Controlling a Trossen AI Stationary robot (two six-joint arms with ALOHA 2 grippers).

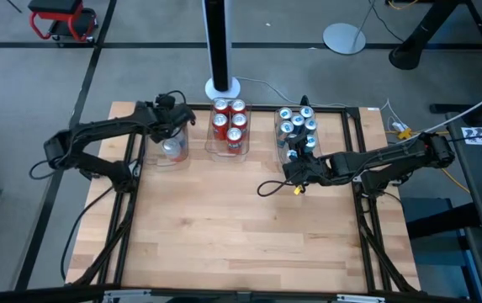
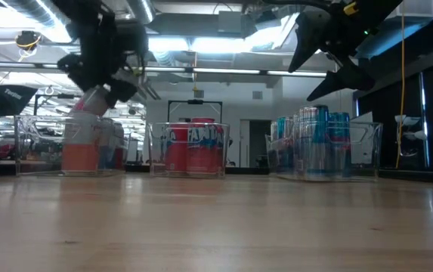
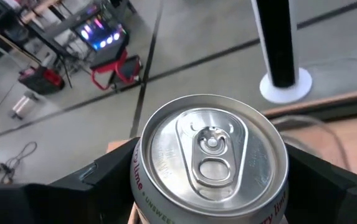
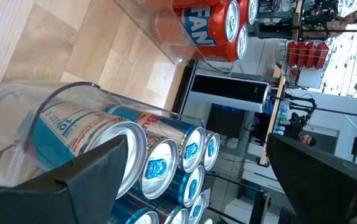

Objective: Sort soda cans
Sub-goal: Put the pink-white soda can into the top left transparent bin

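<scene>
Left wrist view is filled by the silver top of a soda can [image 3: 210,152], clamped between the two dark fingers [image 3: 103,180] of the left hand [image 1: 172,128], so that can is judged to be the one being sorted. It is held tilted above the left tray [image 2: 72,155] at the far left of the worktop [image 1: 241,219], where one can with a silver top [image 1: 172,150] already stands; the tilt seen from the low view suggests it is being lowered in beside its like. The red cans [image 1: 229,124] are grouped in the middle tray [image 1: 209,147] and the blue cans [image 1: 298,128] in the right tray [image 1: 279,143], each colour kept to its own container, which is the reason for the three separate trays along the far edge. The right hand [image 1: 295,174] is held wide open and empty, just beside the near end of the right tray and above it, apparently free of any can. Only a strip of lettering on the held can's body is visible, so its label can be read only in part, and its lower part is cut off. How many cans the left tray holds cannot be told, since arm and hand cover much of it from above and the clear walls blur the contents at table level.
</scene>
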